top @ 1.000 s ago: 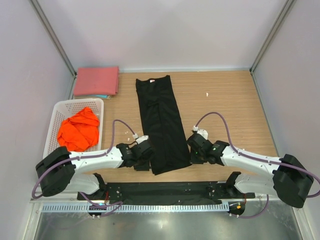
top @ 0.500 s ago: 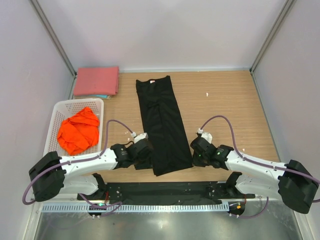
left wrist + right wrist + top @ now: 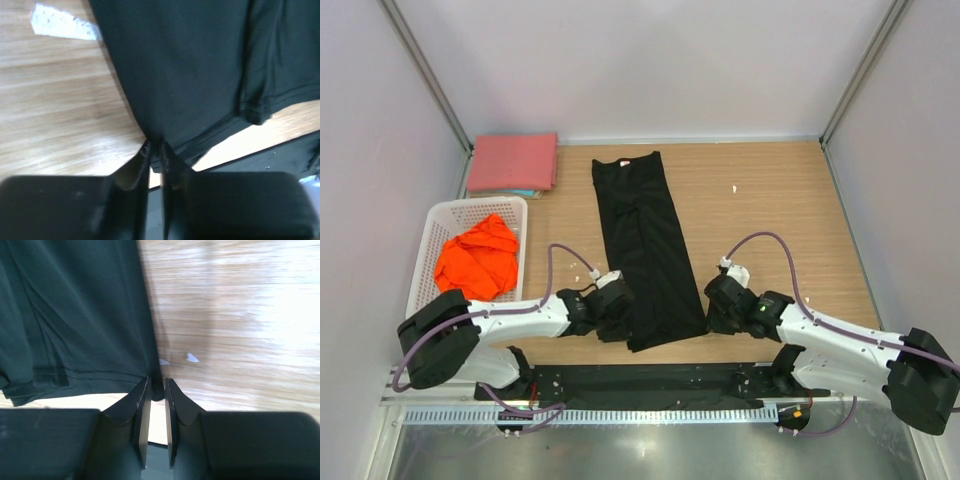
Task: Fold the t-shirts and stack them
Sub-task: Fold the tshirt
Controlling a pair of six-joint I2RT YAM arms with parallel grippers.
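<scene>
The black t-shirt [image 3: 645,245] lies as a long folded strip down the middle of the table. My left gripper [image 3: 623,322] is shut on its near left hem corner; in the left wrist view the cloth [image 3: 190,65] is pinched between the jaws of the left gripper [image 3: 156,150]. My right gripper [image 3: 706,318] is slightly open at the near right hem corner; the right wrist view shows the cloth [image 3: 75,315] at the fingertips of the right gripper [image 3: 157,385]. The pinkish-red t-shirt [image 3: 514,161] lies folded at the back left. The orange t-shirt [image 3: 477,260] is crumpled in the basket.
A white mesh basket [image 3: 438,225] stands at the left edge. The pinkish-red shirt rests on a light blue folded cloth [image 3: 525,193]. A small white scrap [image 3: 734,188] lies on the wood at the right. A black base rail [image 3: 650,380] runs along the near edge.
Both grippers have shifted a little to the right along the shirt's hem corners. The shirt's near end looks slightly pulled.
</scene>
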